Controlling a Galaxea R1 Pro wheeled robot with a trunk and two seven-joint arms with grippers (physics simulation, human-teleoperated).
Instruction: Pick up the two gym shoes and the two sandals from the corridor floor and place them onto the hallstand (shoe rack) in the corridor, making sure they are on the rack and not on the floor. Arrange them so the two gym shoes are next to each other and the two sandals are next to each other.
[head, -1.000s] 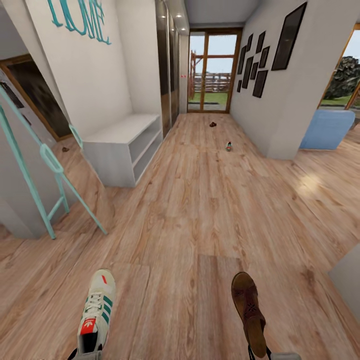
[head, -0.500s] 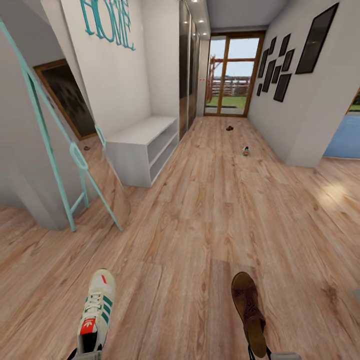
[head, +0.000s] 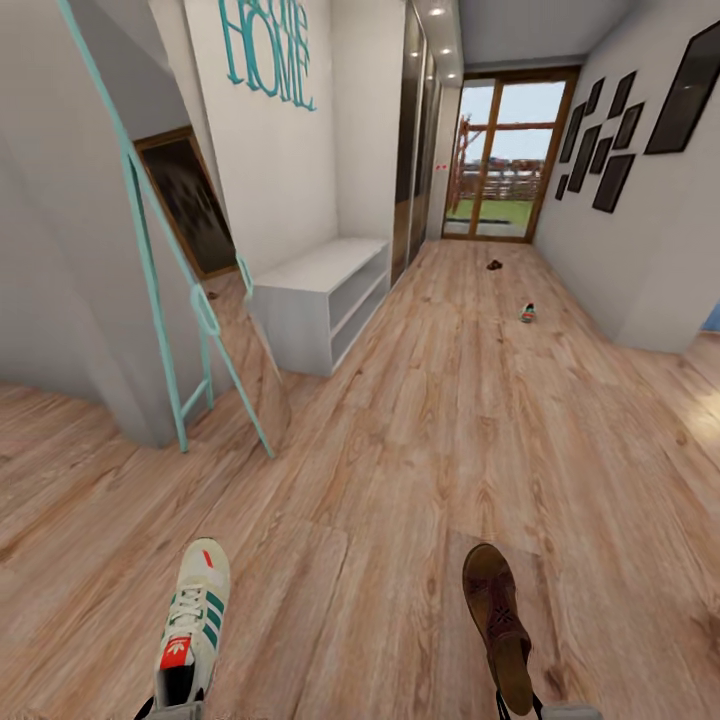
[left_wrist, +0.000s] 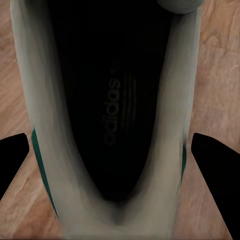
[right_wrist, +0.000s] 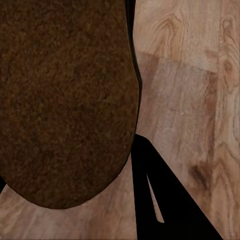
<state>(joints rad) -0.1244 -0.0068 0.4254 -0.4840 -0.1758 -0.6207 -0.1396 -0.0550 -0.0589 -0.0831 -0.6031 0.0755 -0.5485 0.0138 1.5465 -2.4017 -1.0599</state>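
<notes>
A cream gym shoe (head: 193, 625) with green stripes hangs low at the near left, my left gripper (head: 172, 711) shut on its heel. In the left wrist view the gym shoe (left_wrist: 115, 100) fills the space between black fingers (left_wrist: 11, 162). At the near right, my right gripper (head: 520, 709) is shut on a brown sandal (head: 497, 620); the right wrist view looks onto that sandal (right_wrist: 65, 100) beside one black finger (right_wrist: 160, 200). Far down the corridor floor (head: 400, 450) lie the second gym shoe (head: 527, 313) and the second sandal (head: 494, 265). The hallstand is in view.
The hallstand, a low white open bench (head: 320, 300), stands against the left wall under mint "HOME" letters (head: 265, 50). A mint-framed mirror (head: 215, 330) leans nearer on the left. A glass door (head: 505, 160) ends the corridor; dark picture frames (head: 600, 150) hang on the right wall.
The camera has turned left, so the whole corridor has shifted right in the picture. Both held shoes stay in the same place in the frame.
</notes>
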